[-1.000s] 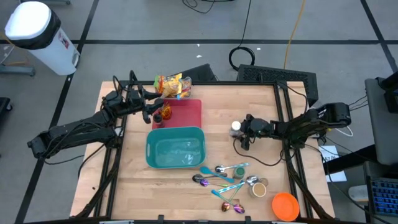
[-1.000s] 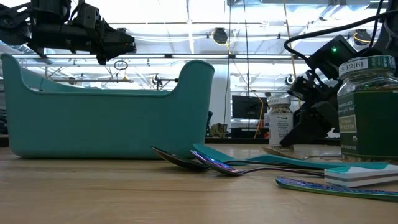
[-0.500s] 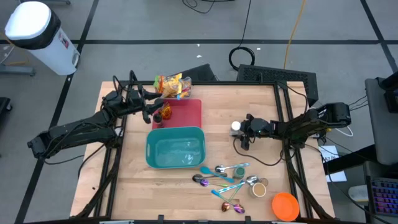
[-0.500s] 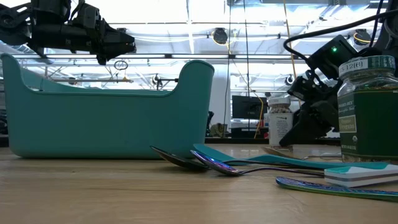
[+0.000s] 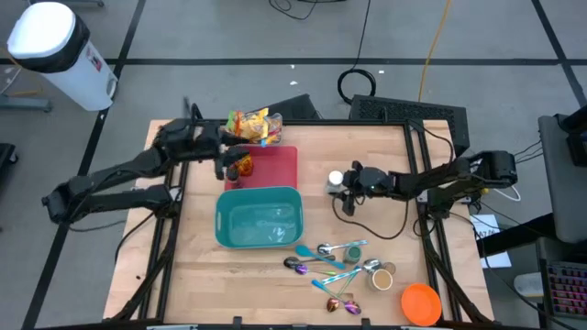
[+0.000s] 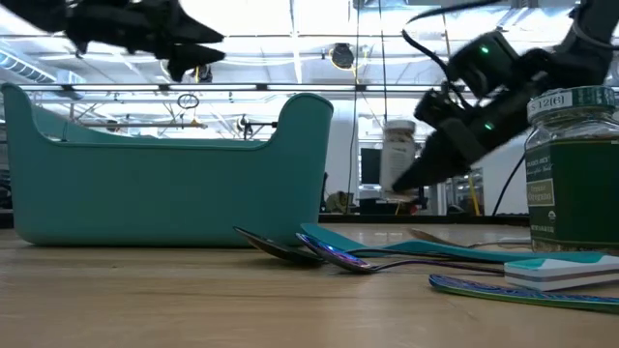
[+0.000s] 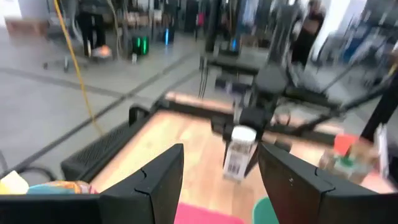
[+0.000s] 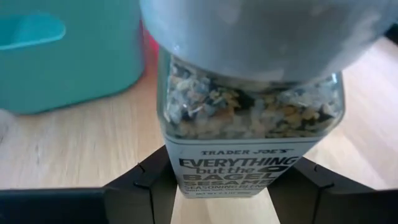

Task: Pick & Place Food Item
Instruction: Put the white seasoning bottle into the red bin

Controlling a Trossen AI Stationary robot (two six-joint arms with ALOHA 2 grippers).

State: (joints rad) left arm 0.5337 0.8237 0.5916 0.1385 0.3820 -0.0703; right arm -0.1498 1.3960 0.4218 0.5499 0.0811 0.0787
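Observation:
A seasoning jar [image 5: 336, 180] with a white cap hangs above the table's middle right, my right gripper [image 5: 348, 181] shut on it. In the low view the jar [image 6: 397, 159] is clear of the wood. A teal bin [image 5: 260, 218] stands at the middle left, with a red tray [image 5: 280, 165] behind it. An orange item [image 5: 243, 167] lies on the tray's left edge. My left gripper [image 5: 227, 158] hovers open above that edge, and the left wrist view shows nothing between its fingers [image 7: 155, 180]. My right gripper pinches the jar's lower body, at the label [image 8: 230, 171], between its two fingers. It comes from the table's right side, slanting a little downward. The jar is lifted clear of the table, nearly upright with its cap on top.
Yellow snack bags [image 5: 252, 126] lie behind the tray at the far edge. Several spoons [image 5: 330, 261] are scattered in front of the bin, with a small jar [image 5: 381, 277] and an orange lid [image 5: 420, 302] near the front right. A green-labelled jar [image 6: 571, 169] stands close to the low camera.
My right gripper has lifted the seasoning jar off the table and carried it up and toward the table's left, nearer the bin. My left gripper has risen above the tray, staying open.

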